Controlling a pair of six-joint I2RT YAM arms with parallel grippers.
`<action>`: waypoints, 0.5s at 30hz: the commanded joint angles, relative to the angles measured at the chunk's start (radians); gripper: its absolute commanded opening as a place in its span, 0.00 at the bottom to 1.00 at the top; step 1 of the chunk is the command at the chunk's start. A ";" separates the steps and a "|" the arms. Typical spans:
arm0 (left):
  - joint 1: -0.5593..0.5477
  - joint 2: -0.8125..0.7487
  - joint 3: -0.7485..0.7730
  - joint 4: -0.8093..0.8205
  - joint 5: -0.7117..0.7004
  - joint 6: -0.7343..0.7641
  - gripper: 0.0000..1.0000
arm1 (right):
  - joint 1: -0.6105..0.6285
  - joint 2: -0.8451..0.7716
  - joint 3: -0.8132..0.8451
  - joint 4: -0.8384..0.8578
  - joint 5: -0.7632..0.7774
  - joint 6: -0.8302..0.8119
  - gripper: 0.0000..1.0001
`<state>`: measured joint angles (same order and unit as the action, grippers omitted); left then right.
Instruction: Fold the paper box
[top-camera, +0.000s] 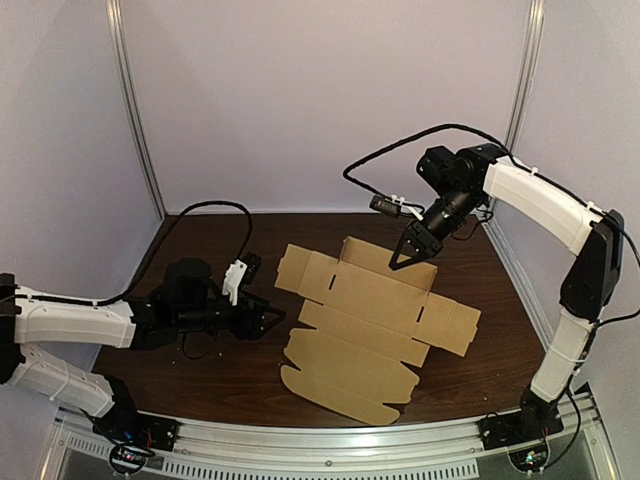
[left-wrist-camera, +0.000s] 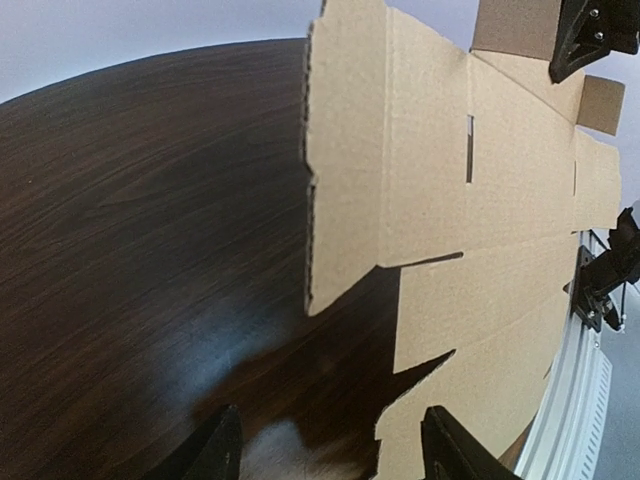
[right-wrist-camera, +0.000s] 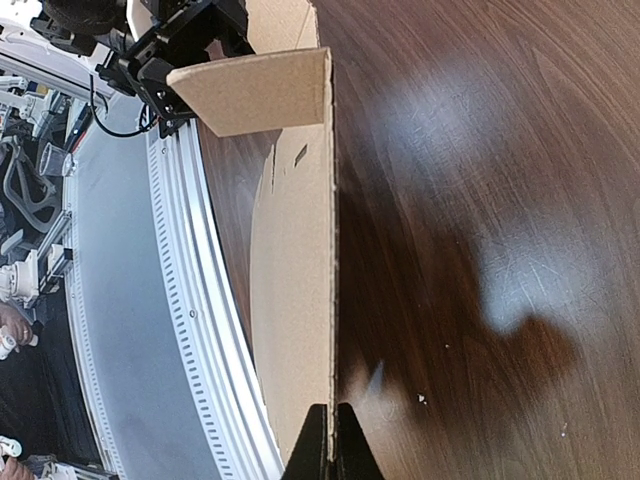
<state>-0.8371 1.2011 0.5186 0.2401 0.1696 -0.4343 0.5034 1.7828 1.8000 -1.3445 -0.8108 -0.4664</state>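
1. The box (top-camera: 360, 320), an unfolded cardboard blank, lies at the middle of the dark wooden table (top-camera: 200, 250). Its tabs and slots spread from the far side toward the rail (top-camera: 350, 445) at the near edge.
2. The right gripper (top-camera: 400, 260) reaches down from the far right and is clamped on the edge of the rear flap (top-camera: 375, 255). That flap is tilted up off the wood, and the other panels are raised too.
3. In the right wrist view, the right gripper (right-wrist-camera: 330, 430) has its fingers pressed together on the thin edge of the box (right-wrist-camera: 290, 300). That edge runs straight away from the camera, with bare table (right-wrist-camera: 480, 200) to one side.
4. The left gripper (top-camera: 275, 318) sits low over the table just beside the box's left side. It points toward the box, its fingers are apart and it holds nothing.
5. The left wrist view shows the left gripper (left-wrist-camera: 330, 455) with its two dark fingertips spread wide at the bottom of the frame. The box (left-wrist-camera: 480, 200) is ahead of them, its left flap casting a shadow on the table (left-wrist-camera: 150, 250). Whether the fingertips touch the cardboard cannot be told.
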 joint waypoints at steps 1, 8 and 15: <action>-0.009 0.084 0.024 0.203 0.071 -0.036 0.63 | -0.006 -0.015 0.022 -0.021 -0.010 0.026 0.00; -0.018 0.256 0.075 0.362 0.157 -0.087 0.62 | -0.006 -0.029 0.010 -0.014 -0.018 0.026 0.00; -0.031 0.325 0.115 0.425 0.207 -0.116 0.45 | -0.006 -0.027 0.003 -0.003 -0.006 0.029 0.00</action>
<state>-0.8570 1.5070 0.5980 0.5549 0.3248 -0.5262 0.5034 1.7824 1.8000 -1.3445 -0.8146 -0.4442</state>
